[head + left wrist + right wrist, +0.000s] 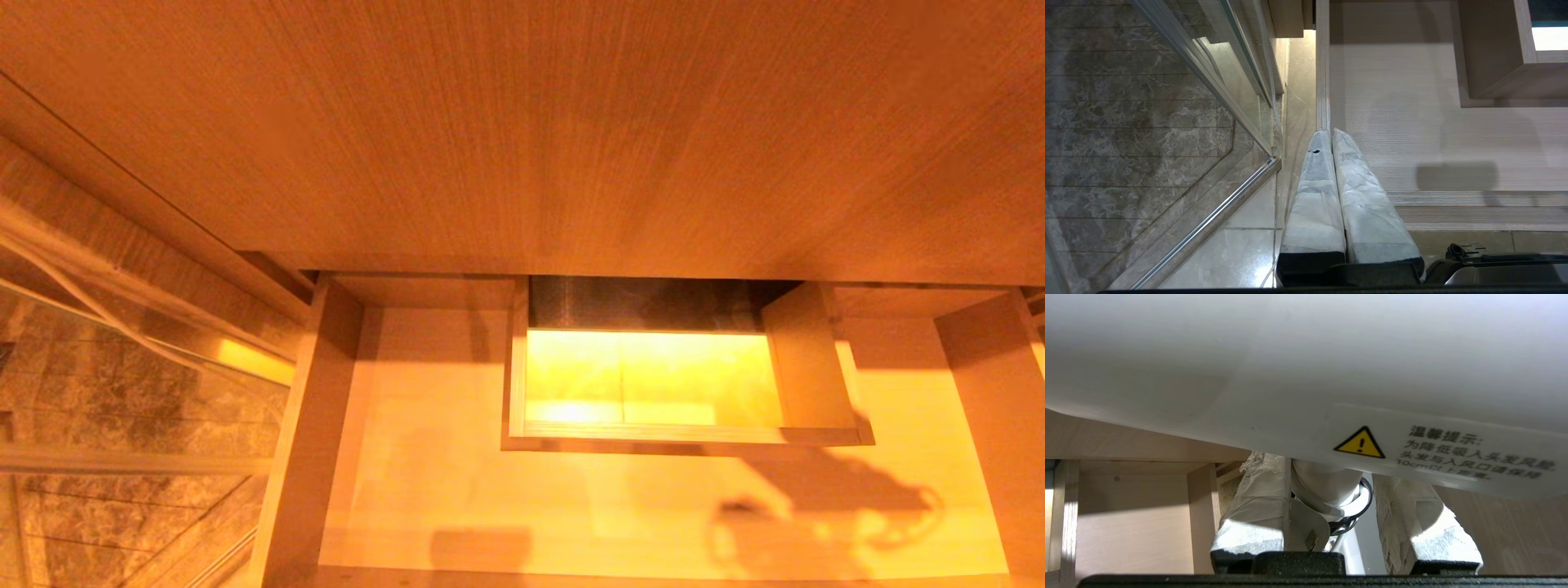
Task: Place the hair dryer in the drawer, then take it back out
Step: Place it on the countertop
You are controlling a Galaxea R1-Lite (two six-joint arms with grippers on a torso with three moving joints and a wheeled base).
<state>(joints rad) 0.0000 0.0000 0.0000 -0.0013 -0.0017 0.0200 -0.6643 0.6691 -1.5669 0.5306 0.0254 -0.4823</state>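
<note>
Your right gripper [1331, 465] has its jaws clamped on the hair dryer [1306, 367], the two taped fingers [1257, 502] pressing either side of the white handle where a dark ring circles it. The dryer's white body fills the upper part of the right wrist view, with a yellow warning triangle [1359, 443] and printed text on its label. Behind the jaws you see light wooden panels of the cabinet.

Your left gripper [1331, 132] is parked with its jaws pressed together and holding nothing, its tips over the left side wall of the drawer [1412, 134].

From your head view the drawer [424, 490] stands pulled out beneath the wide wood panel [522, 131], its floor bare, with the boxed cutout [653, 384] at the back. Only a shadow falls on the drawer floor at its right; neither arm shows there. To the left is a marble floor [1126, 122] behind a glass pane.
</note>
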